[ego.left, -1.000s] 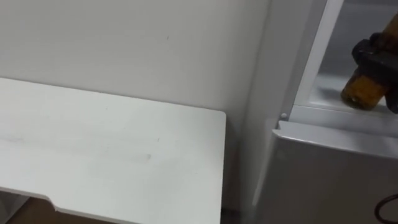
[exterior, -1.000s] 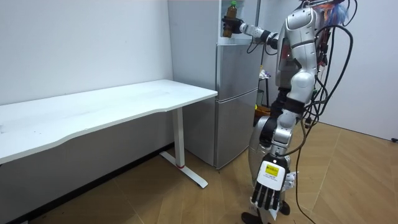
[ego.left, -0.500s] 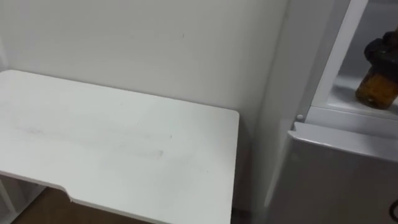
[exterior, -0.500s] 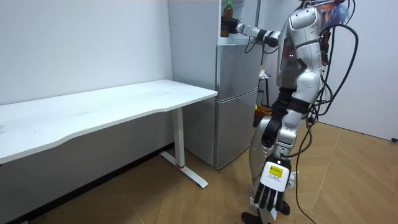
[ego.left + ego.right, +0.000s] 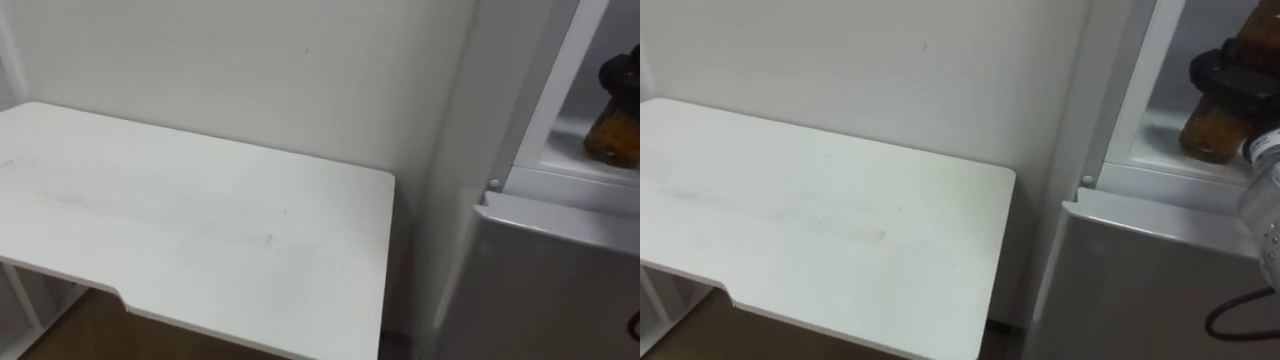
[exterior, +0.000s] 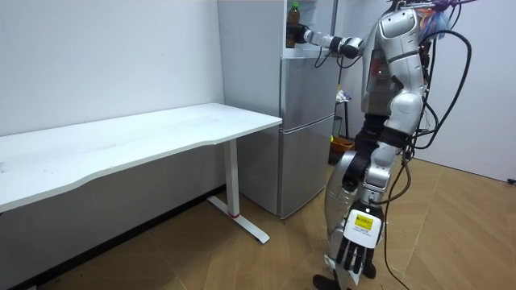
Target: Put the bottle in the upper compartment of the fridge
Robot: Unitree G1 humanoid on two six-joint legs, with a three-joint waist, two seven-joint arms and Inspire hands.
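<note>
Inside upper fridge (image 5: 1140, 110), right robot hand (image 5: 1230, 72) gripping bottle (image 5: 1210, 130)

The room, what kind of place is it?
Probably a bare office or lab room, not a real kitchen: a silver fridge stands beside a long white desk on a wooden floor.

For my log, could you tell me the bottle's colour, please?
The bottle is amber-brown, clearest in the right eye view.

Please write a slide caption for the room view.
The robot stands by the fridge, its right hand holding the bottle in the upper compartment.
</note>
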